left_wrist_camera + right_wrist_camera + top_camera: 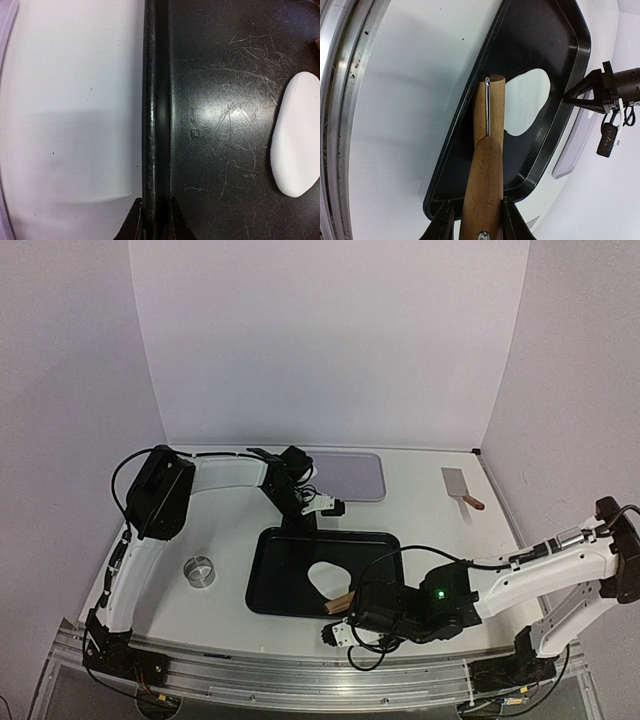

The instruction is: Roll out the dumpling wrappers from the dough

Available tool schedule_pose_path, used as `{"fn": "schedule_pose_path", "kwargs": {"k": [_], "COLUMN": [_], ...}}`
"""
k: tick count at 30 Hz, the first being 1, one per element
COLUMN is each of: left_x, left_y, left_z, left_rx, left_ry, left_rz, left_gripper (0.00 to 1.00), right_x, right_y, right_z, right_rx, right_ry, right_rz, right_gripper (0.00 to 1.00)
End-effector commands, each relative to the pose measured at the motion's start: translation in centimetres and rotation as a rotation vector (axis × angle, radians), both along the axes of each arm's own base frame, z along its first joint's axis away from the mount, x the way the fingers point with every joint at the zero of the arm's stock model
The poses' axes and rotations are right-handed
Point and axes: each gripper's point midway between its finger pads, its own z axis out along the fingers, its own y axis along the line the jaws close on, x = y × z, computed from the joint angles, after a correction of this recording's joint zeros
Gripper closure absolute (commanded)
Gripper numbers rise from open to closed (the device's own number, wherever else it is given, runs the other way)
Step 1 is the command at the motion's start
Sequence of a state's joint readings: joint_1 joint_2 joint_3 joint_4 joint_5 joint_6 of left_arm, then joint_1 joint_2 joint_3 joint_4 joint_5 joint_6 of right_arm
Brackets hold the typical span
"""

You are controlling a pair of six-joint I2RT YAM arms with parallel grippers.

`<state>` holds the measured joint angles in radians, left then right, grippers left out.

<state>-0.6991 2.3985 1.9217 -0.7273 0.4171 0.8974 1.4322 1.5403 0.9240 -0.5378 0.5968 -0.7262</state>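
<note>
Right wrist view shows the right claw (479, 222) pinching a rolling pin (487, 150) at the frame's bottom. The pin's far end reaches over the tray (560, 30) rim, just beside the dough (527, 100), a flattened white lump lying in the tray at centre. Left wrist view has the left claw (155, 220) pressed onto the tray's rim at bottom centre, with the dough at the right edge. From above, a metal ring (200, 570) sits on the surface (430, 520) left of the tray, and a scraper (460, 485) lies at upper right.

Soft even light, perhaps slight blur.
</note>
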Motion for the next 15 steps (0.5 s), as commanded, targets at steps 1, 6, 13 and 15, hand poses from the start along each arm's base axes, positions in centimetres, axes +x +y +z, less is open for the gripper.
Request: {"fn": "schedule_pose_path", "kwargs": {"k": [1,6,13,15], "left_x": [1.4,1.5,1.7,1.6], "left_y": [3.1,3.0,2.7,2.7], "left_z": [-4.0,-4.0,-3.7,-3.7], "left_rx": [0.139,0.136,0.128,0.126], "left_ry": [-0.055,-0.056,-0.062,-0.06], "left_rz": [0.039,0.041,0.047,0.048], "left_gripper": [1.0,1.0,1.0,1.0], "right_x": [-3.4,2.4,6.8,7.5], "right_y": [-8.9,-4.1,-0.4,1.3], "right_z": [-4.1,3.0,8.9,9.2], "right_rx": [-0.358,-0.065,0.146,0.193], "right_ry": [0.264,0.186,0.103,0.096], "right_rz": [-0.08,-0.231,-0.286,-0.285], "right_gripper": [1.0,1.0,1.0,1.0]}}
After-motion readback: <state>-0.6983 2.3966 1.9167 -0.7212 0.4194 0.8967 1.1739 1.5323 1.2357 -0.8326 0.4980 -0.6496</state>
